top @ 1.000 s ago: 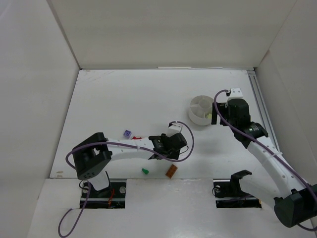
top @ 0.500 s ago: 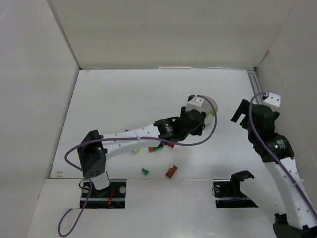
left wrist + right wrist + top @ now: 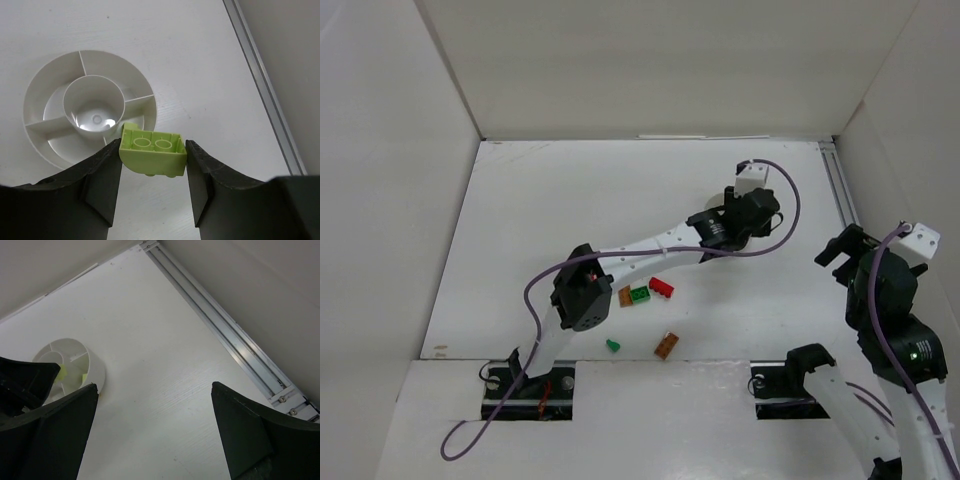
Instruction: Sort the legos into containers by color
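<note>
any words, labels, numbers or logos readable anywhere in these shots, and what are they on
No text can be read in any view.
pale green lego: no lettering shows.
white dish: plain, no marks.
metal rail: no marks.
loose legos in the top view: too small to show any stud lettering.

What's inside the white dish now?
The dish's hub and visible wedges look empty in the left wrist view; the held yellow-green brick covers the near wedge. Right wrist view shows a pale yellow bit inside.
</note>
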Robot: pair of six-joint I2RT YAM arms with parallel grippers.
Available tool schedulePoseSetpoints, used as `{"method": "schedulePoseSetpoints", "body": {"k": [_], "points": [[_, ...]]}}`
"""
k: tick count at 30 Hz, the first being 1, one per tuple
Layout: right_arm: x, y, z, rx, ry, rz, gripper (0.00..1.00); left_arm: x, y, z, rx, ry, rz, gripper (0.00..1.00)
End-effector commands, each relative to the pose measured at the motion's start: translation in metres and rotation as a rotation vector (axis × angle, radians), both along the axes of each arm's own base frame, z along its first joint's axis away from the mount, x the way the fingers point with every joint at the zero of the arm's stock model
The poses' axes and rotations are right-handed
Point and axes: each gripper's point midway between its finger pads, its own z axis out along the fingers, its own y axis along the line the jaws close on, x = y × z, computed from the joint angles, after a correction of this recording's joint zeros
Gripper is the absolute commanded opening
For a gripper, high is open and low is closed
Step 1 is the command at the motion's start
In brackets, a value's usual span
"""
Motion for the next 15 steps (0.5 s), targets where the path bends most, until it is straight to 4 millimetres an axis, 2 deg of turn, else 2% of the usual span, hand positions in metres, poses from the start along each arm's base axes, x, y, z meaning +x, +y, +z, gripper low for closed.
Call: {"method": "schedulePoseSetpoints", "body": {"k": [1, 2, 3, 8, 15], "points": [[-0.006, -0.008, 0.005, -0.011, 0.010, -0.043, 0.99, 0.011, 0.003, 0.048, -0.192, 0.014, 0.144, 0.27], [-0.007, -0.008, 0.003, -0.013, 0.019, -0.043, 0.99, 0.011, 0.001, 0.040, -0.196, 0.035, 0.157, 0.27], [-0.006, -0.009, 0.002, -0.019, 0.027, -0.053, 0.99, 0.014, 0.003, 0.042, -0.237, 0.046, 0.203, 0.27], [-0.007, -0.011, 0.001, -0.025, 0.035, -0.062, 0.99, 0.020, 0.003, 0.026, -0.272, 0.074, 0.282, 0.27], [-0.010, -0.014, 0.000, -0.034, 0.042, -0.079, 0.99, 0.020, -0.001, 0.006, -0.285, 0.120, 0.318, 0.27]]}}
